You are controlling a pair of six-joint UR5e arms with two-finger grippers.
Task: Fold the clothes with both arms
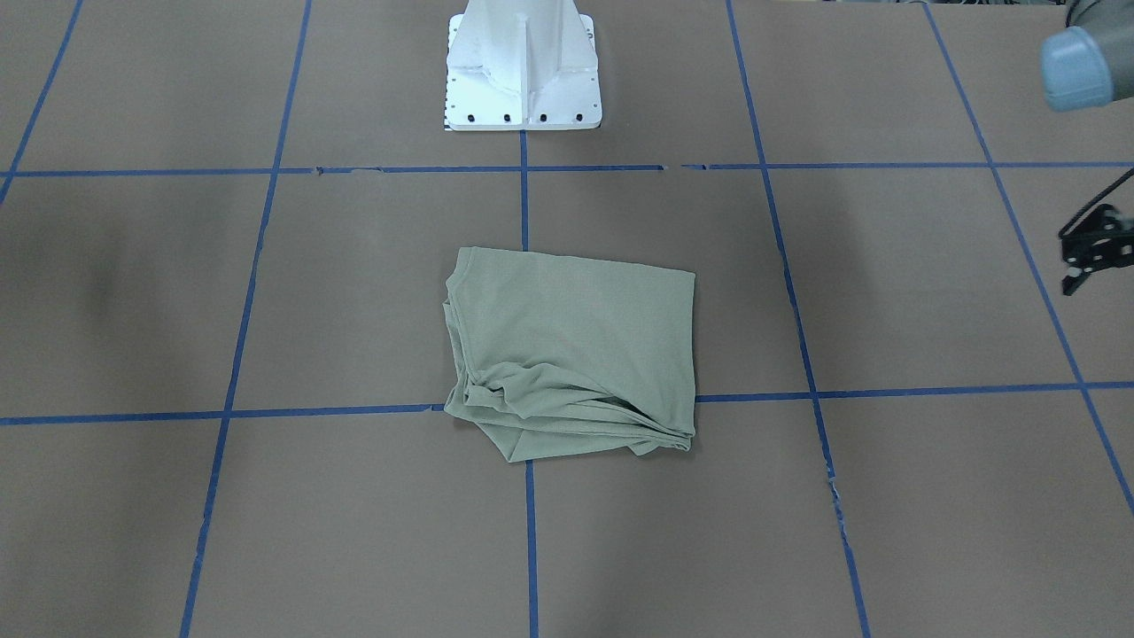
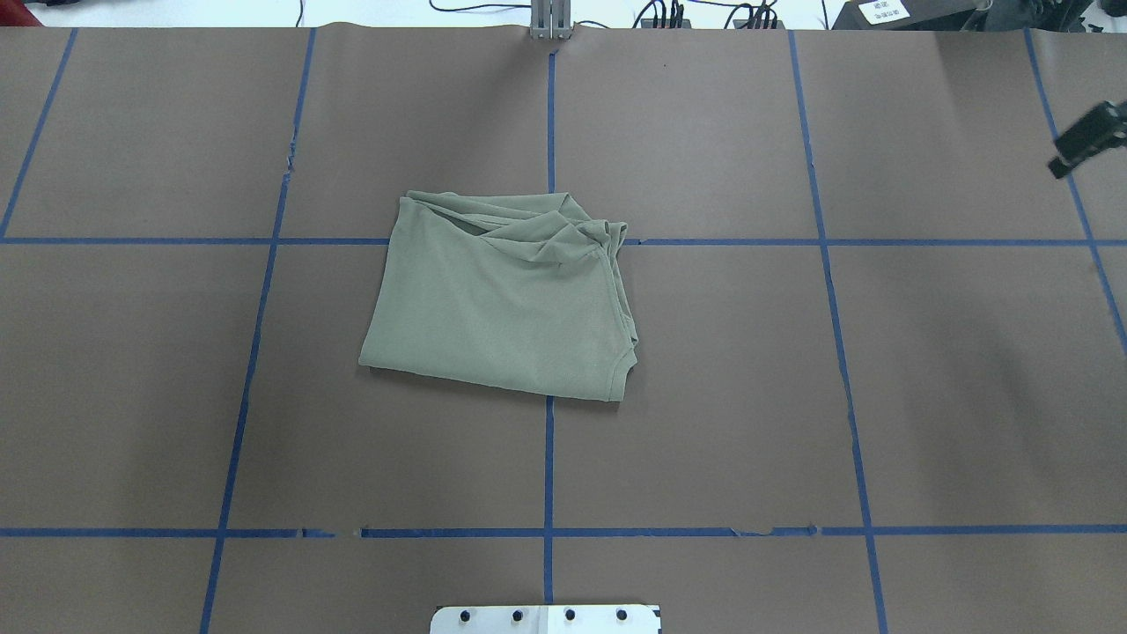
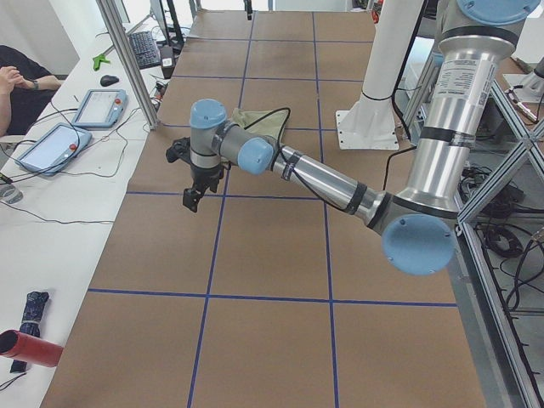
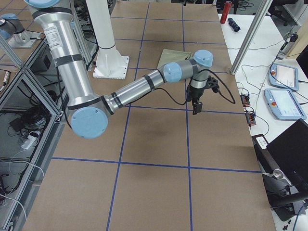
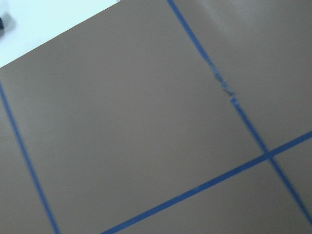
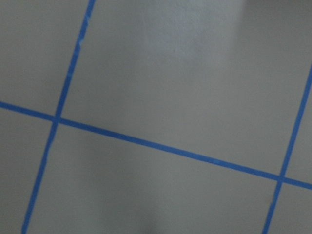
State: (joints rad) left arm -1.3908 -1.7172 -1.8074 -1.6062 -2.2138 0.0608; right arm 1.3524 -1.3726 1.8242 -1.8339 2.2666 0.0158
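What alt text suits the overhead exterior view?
A sage-green shirt lies folded near the middle of a brown table gridded with blue tape. The right arm's black end shows at the right edge, apart from it.

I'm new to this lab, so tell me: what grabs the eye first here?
A sage-green shirt lies folded at mid-table, its edge farthest from the white pedestal bunched in wrinkles. The left gripper and right gripper hang above the brown table off to either side, touching nothing.
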